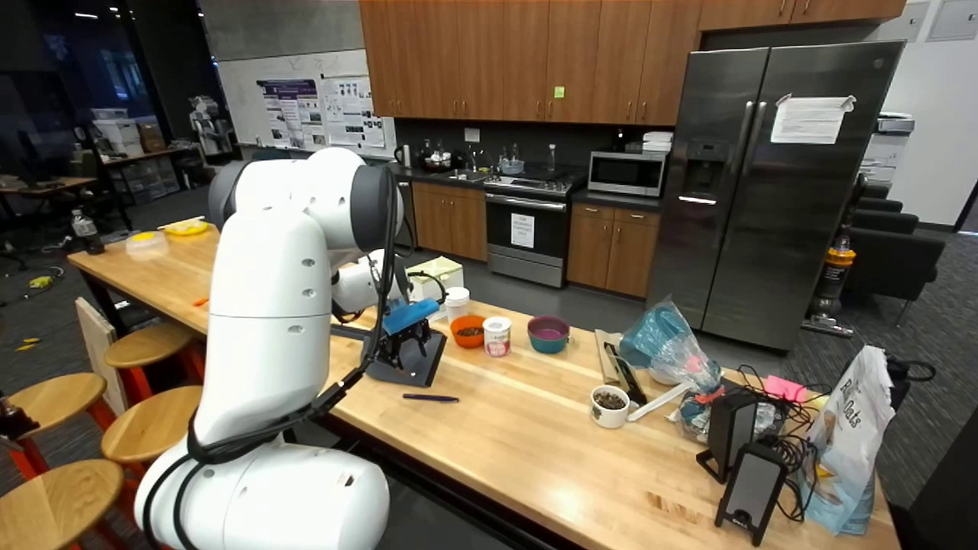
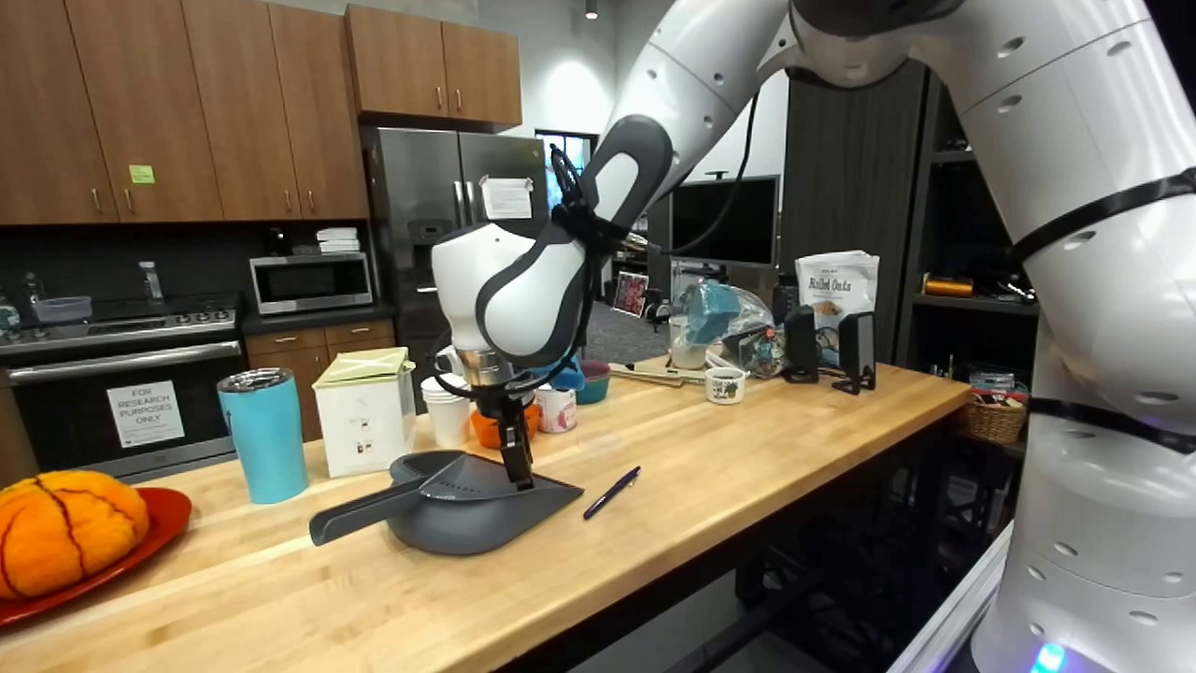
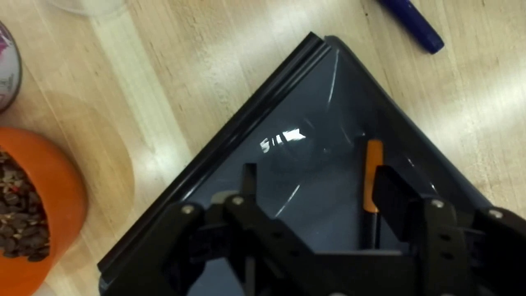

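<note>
Low in the wrist view, my pincer (image 3: 318, 185) is gaping wide, empty; sideways drift could be knocking the marker (image 3: 370, 190).

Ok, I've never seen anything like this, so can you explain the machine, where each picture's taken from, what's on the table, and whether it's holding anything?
The big white machine is a robot arm, and the black pinching part at its end is the gripper. Two pictures come from cameras outside the robot; the close-up looks down from a camera on its wrist. On the wooden table are a dark gray dustpan, a blue pen, an orange bowl of dark bits and a turquoise tumbler, among other things. The gripper is open over the dustpan and seems to hold nothing; an orange-and-black marker appears to lie in the dustpan, close to the gripper.
</note>
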`<action>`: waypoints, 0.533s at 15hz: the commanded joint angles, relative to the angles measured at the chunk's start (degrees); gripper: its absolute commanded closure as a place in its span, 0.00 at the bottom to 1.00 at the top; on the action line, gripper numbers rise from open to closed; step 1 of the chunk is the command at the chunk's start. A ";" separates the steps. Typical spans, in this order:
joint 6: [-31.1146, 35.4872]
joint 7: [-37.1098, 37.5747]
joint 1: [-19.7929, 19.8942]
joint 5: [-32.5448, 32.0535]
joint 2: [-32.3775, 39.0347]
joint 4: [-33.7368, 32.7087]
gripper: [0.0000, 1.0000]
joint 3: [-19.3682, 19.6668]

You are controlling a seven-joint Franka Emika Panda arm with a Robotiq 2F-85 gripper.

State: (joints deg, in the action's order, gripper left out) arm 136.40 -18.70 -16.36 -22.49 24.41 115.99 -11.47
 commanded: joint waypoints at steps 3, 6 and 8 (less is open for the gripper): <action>-0.31 1.63 0.25 -1.39 -3.13 1.94 0.00 0.89; -0.83 2.64 0.98 -0.56 -5.62 2.62 0.00 1.30; -0.99 3.76 1.70 -0.80 -7.72 3.36 0.00 2.18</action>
State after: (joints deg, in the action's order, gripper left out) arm 136.22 -16.80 -15.81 -22.49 21.73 116.40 -10.19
